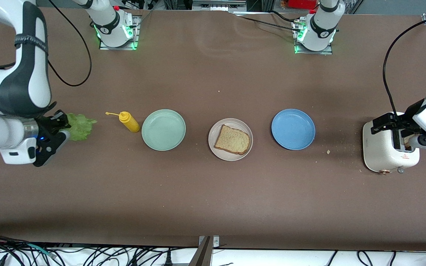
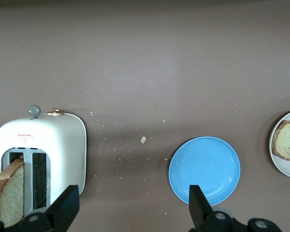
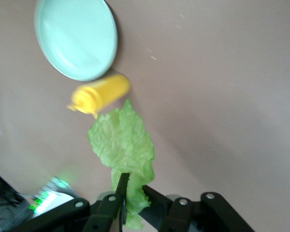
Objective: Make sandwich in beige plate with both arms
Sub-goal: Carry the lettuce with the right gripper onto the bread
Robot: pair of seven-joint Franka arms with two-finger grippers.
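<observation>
A: Where is the right gripper?

B: Up over the right arm's end of the tabletop, its fingers clamped on a crinkly green lettuce leaf that hangs from them beside the yellow squeeze bottle.

A: And the left gripper?

B: Over the white toaster at the left arm's end, fingers spread wide apart and holding nothing. One bread slice stands in a toaster slot.

A: The beige plate?

B: In the middle of the row, between the mint green plate and the blue plate. A toasted bread slice lies flat on it, uncovered.
</observation>
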